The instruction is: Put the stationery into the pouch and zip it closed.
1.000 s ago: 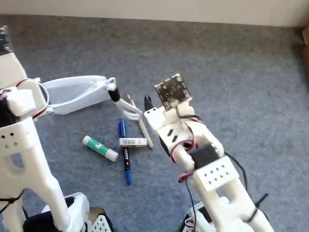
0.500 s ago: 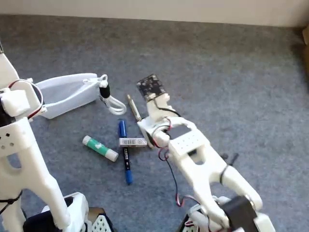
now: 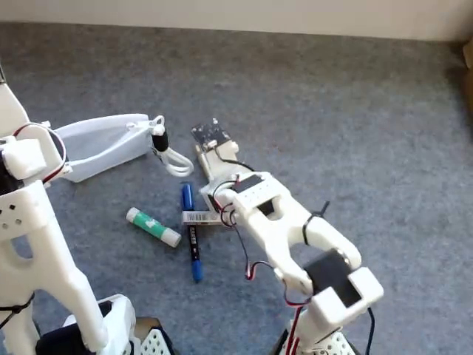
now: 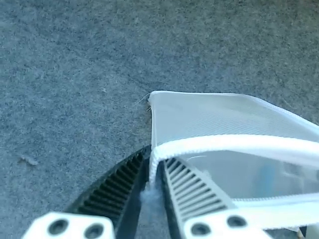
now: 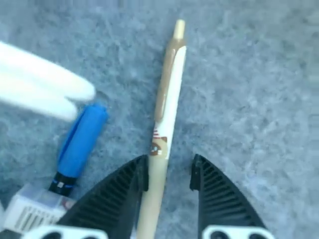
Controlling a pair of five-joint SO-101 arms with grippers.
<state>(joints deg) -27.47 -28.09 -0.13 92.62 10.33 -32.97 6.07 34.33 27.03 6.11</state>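
A white mesh pouch lies on the grey carpet at the left, its mouth toward the middle, with a black zipper pull and a white cord loop. My left gripper is shut on the pouch at its rim. A beige and white pen lies between the fingers of my open right gripper, against one finger. Beside it are a blue marker and a white labelled block. A blue marker, a green and white glue stick and the white labelled block lie below the pouch.
The right arm stretches over the middle of the carpet and covers most of the pen in the high view. The left arm's white base stands at the left edge. Bare carpet lies to the right and at the back.
The right arm has swung left and come down over the pen, so the pen now lies between its fingers. The pouch shifted a little to the left early on, then stayed.
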